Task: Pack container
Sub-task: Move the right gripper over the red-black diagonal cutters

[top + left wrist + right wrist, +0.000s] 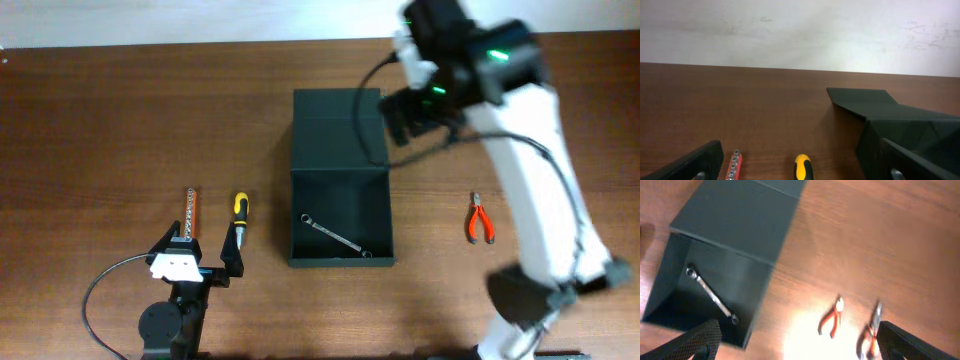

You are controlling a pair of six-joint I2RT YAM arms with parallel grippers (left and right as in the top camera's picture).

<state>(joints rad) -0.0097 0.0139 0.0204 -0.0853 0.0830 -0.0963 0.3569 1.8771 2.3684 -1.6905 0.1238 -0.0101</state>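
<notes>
The dark green-black container (pixel 298 215) stands open at mid-table, its flap lid (pixel 335 130) laid back. A silver wrench (pixel 335 236) lies inside, and also shows in the right wrist view (pixel 712 296). My right gripper (pixel 408 108) hovers high over the lid's right edge, open and empty (pixel 800 347). Orange-handled pliers (pixel 481 220) lie on the table right of the container; they look blurred in the right wrist view (pixel 831 320), beside another orange-handled tool. My left gripper (pixel 200 256) is open and empty near the front left, its jaws (pixel 800 165) spanning the tool ends.
A yellow-and-black screwdriver (pixel 238 215) and an orange bit holder (pixel 190 212) lie just beyond the left gripper; both show in the left wrist view, the screwdriver (pixel 802 169) and the bit holder (pixel 733 166). The container's side wall (pixel 900 135) stands to its right.
</notes>
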